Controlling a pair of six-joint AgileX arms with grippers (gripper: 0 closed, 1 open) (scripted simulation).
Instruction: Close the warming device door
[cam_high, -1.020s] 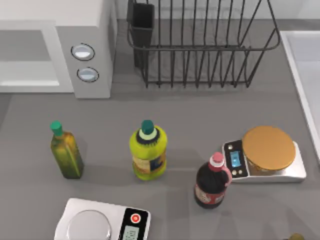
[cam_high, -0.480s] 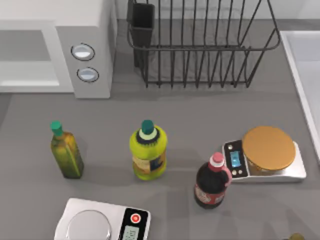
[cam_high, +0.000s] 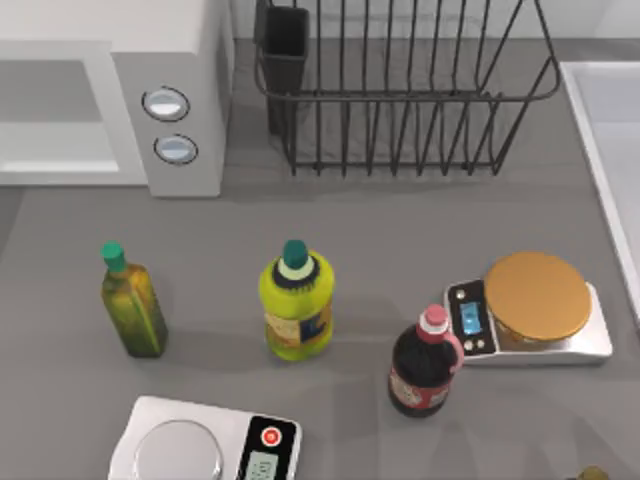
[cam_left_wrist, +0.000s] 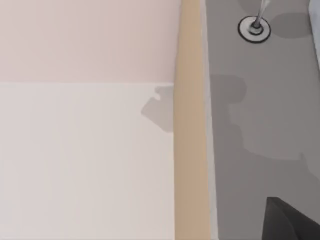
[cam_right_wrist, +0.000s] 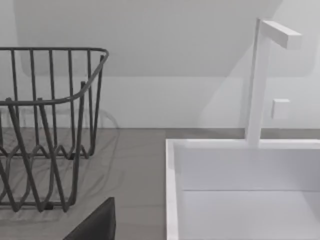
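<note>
While top shows the microwave (cam_high: 170, 110), right wrist shows a sink (cam_right_wrist: 172, 195)

Grey surface (cam_high: 400, 225) here. Back left sits the microwave (cam_high: 165, 100), cavity facing us; right beside it stands the wire rack (cam_high: 400, 95). Down front, an olive bottle (cam_high: 132, 302) on the left, a yellow bottle (cam_high: 296, 300) in the middle, a dark bottle (cam_high: 423, 365) just beside the gold-topped scale (cam_high: 530, 310). A silver scale (cam_high: 205, 445) lies at the near edge. A white sink (cam_high: 605, 130) runs along the right.
</note>
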